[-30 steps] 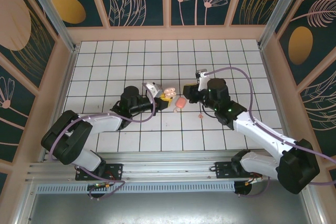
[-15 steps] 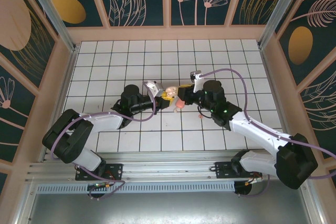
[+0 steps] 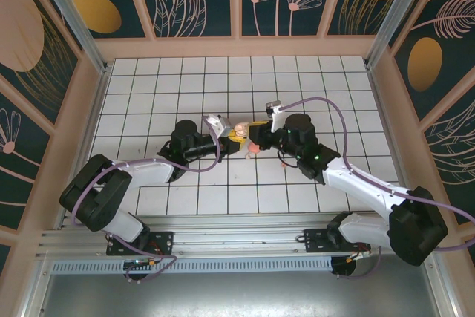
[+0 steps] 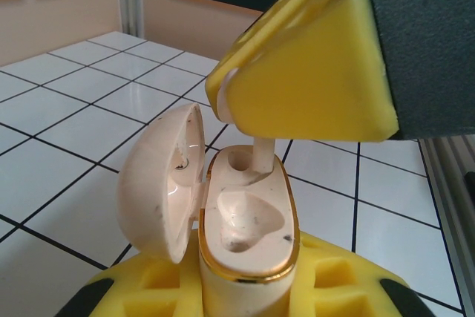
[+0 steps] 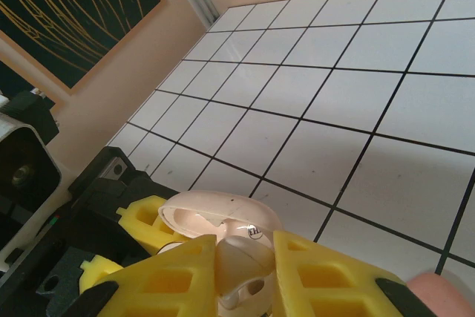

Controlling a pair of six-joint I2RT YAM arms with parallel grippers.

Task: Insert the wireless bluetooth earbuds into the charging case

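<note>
The right gripper (image 5: 243, 272) is clenched, its yellow foam-padded fingers (image 4: 304, 87) pinching a small cream-white plastic earbud (image 4: 261, 155) by its upper part. The stem points down beside the round socket at the far end of the charging case (image 4: 249, 220).

The charging case is a rounded, pebble-shaped shell of glossy cream plastic with a thin gold rim. It stands upright and raised off the tiles, gripped at its lower body by the left gripper (image 4: 249, 291), whose yellow pads close on either side. Its domed hinged lid (image 4: 159, 183) hangs open to one side, and the larger moulded well beside the socket looks empty.

Below lies the white tiled table (image 4: 67, 176). In the top view a salmon-pink rounded piece (image 3: 254, 148) sits on it just under the meeting grippers, though what it is I cannot say.

The earbud is probably very light, rigid and smooth, so it could twist or squirt out of soft foam. A hold across the bulb, leaving the stem free, suits it best. The case is likely light, hard and slippery as well. The hold should stay on its lower body, clear of the rim and hinge, since the open lid looks like the fragile part.
</note>
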